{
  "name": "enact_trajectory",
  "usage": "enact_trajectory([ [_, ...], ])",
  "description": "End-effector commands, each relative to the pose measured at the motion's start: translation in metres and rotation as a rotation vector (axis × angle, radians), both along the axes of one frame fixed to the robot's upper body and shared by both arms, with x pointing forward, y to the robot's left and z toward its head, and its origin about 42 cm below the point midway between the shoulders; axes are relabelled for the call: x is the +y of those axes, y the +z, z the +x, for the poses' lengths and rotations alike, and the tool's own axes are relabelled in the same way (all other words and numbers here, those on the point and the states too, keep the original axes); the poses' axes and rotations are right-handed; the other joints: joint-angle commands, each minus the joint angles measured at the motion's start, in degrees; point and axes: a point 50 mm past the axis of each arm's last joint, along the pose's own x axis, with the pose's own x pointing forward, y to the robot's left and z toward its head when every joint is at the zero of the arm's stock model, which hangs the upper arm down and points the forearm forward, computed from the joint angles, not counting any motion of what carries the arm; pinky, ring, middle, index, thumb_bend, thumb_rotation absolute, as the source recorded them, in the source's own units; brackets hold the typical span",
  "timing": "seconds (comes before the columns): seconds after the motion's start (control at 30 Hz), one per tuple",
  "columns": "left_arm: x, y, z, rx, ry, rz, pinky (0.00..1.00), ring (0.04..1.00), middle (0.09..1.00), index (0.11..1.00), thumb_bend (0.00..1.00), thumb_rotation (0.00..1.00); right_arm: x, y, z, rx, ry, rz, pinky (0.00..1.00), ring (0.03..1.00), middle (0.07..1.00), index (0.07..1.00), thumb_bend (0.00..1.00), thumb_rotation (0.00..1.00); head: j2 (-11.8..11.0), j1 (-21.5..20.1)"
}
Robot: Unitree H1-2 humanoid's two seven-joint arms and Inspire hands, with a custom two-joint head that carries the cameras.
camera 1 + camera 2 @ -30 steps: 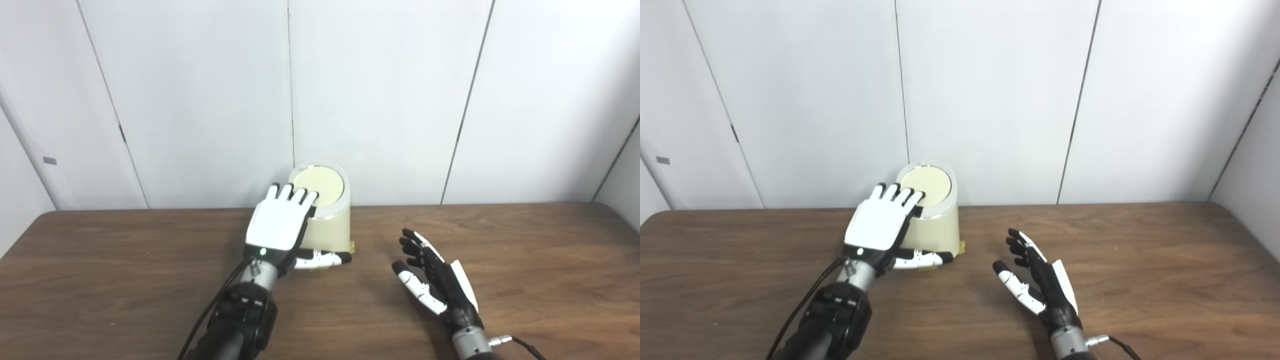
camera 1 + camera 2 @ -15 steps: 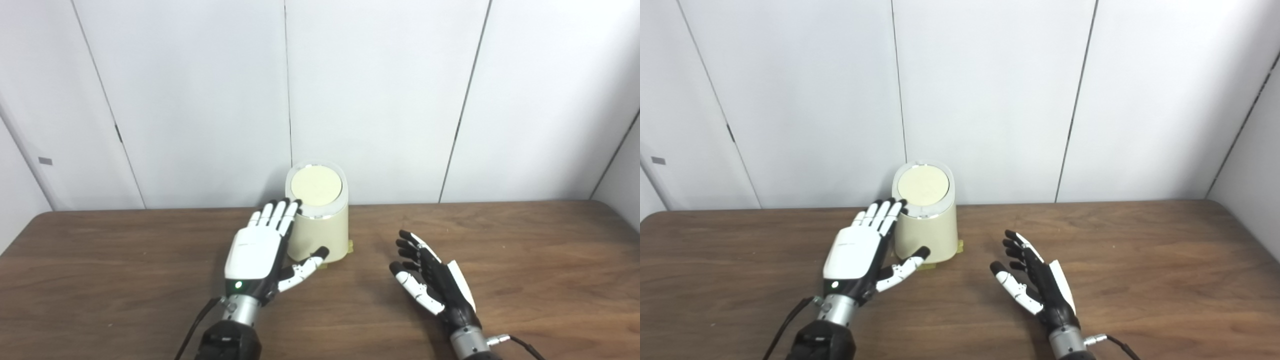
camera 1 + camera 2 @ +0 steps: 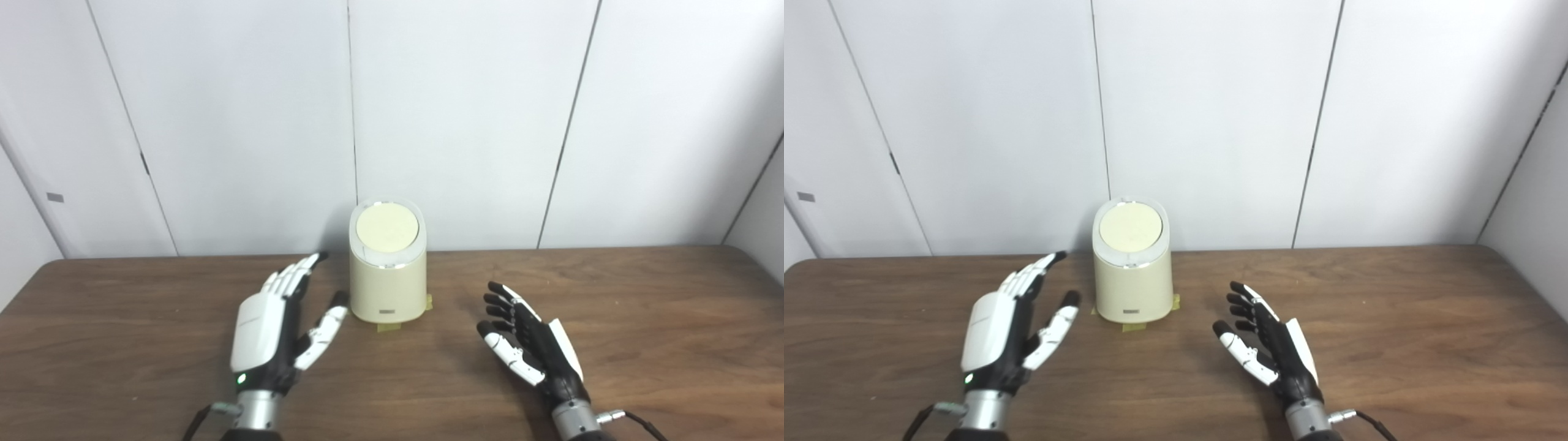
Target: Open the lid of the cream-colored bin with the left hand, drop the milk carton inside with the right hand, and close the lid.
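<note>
We see the left hand [image 3: 269, 334] held well above the wooden tabletop [image 3: 643, 306], palm turned inward, fingers spread and extended, empty and touching nothing. Its thumb tip comes near the lower left side of the cream-colored bin [image 3: 387, 278] but stays apart from it. The right hand [image 3: 531, 352] is likewise spread wide with fingers apart, palm facing left, holding nothing, well clear of the bin. The bin stands upright near the tabletop's far edge, between the two hands and close to the white panelled wall [image 3: 465, 110]. Its round lid [image 3: 387, 226] is down and closed, tilted toward us. Small yellow tape tabs [image 3: 389, 326] show at the bin's base. We cannot find a milk carton in either view.
</note>
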Motion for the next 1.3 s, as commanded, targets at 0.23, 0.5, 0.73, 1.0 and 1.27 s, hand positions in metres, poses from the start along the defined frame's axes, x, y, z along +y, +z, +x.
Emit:
enact_trajectory([
  [0.23,0.022,-0.011,-0.004,0.002,-0.111,-0.22,0.66,0.79,0.812,0.812,0.2,0.51,0.0,0.003,-0.001,-0.116,-0.053,0.103,0.6,0.675,0.7,0.696,0.29,0.29,-0.7,-0.9],
  [0.5,0.031,-0.046,-0.013,0.063,-0.113,-0.349,0.69,0.793,0.815,0.804,0.18,0.4,-0.006,0.003,-0.005,-0.129,-0.095,0.105,0.6,0.676,0.692,0.686,0.29,0.21,-0.8,-0.8],
  [0.73,0.03,-0.057,-0.016,0.072,-0.098,-0.315,0.66,0.774,0.803,0.803,0.19,0.41,-0.01,0.002,-0.015,-0.102,-0.095,0.132,0.6,0.688,0.702,0.697,0.28,0.21,-0.6,0.0],
  [1.0,0.03,-0.063,-0.016,0.107,-0.104,-0.386,0.69,0.79,0.808,0.8,0.2,0.47,-0.011,-0.003,-0.019,-0.091,-0.093,0.142,0.6,0.681,0.701,0.697,0.28,0.16,-0.6,-0.2],
  [1.27,0.029,-0.063,-0.017,0.136,-0.1,-0.429,0.71,0.793,0.807,0.791,0.2,0.42,-0.01,-0.005,-0.018,-0.101,-0.076,0.14,0.57,0.649,0.685,0.685,0.28,0.16,-0.2,0.1],
])
